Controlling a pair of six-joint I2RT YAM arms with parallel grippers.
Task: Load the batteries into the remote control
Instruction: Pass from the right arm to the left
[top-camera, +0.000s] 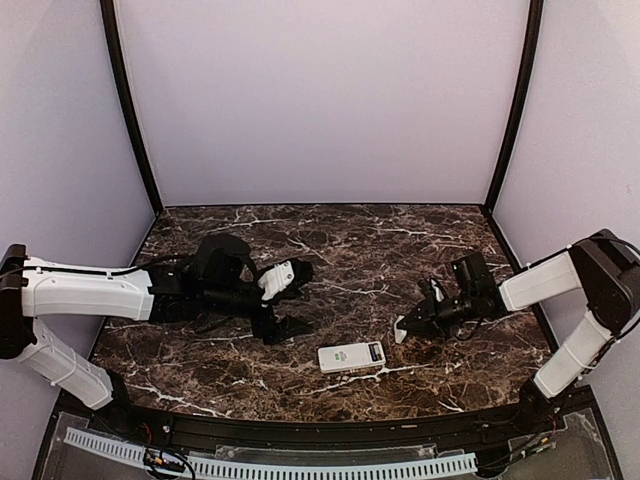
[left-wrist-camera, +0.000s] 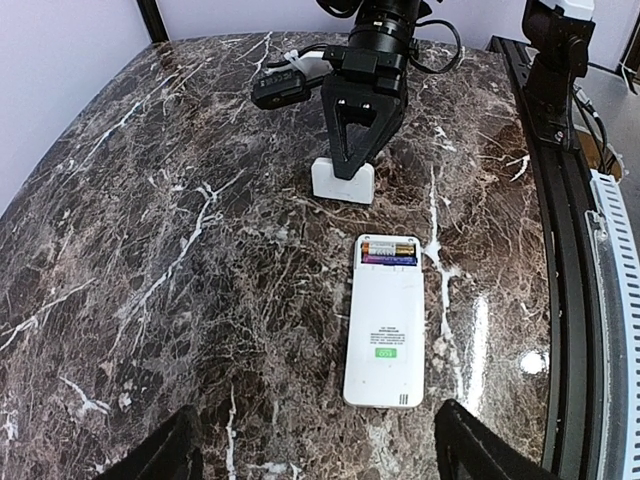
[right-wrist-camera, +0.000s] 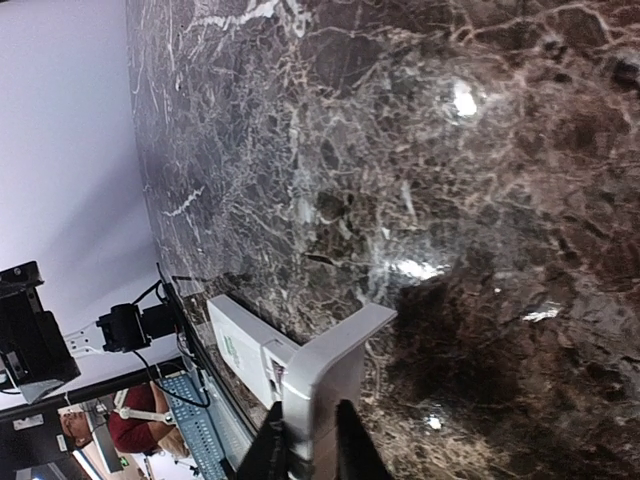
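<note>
Right gripper (left-wrist-camera: 352, 165) pinches white battery cover (left-wrist-camera: 342, 182), just right of remote control (left-wrist-camera: 385, 320). Batteries (left-wrist-camera: 389, 251) in open compartment. Left gripper (top-camera: 298, 300) wide open, empty.

A dark brown marble table (top-camera: 330, 240) veined in white. Plain pale lilac walls (top-camera: 320, 100) rise behind the table and at both its sides, black posts (top-camera: 130, 110) standing at its back corners. A black rail (top-camera: 300, 425) follows the table's near edge, a white slotted strip (top-camera: 270, 465) just outside it. Bright glare spots (right-wrist-camera: 462, 100) lie on the table
</note>
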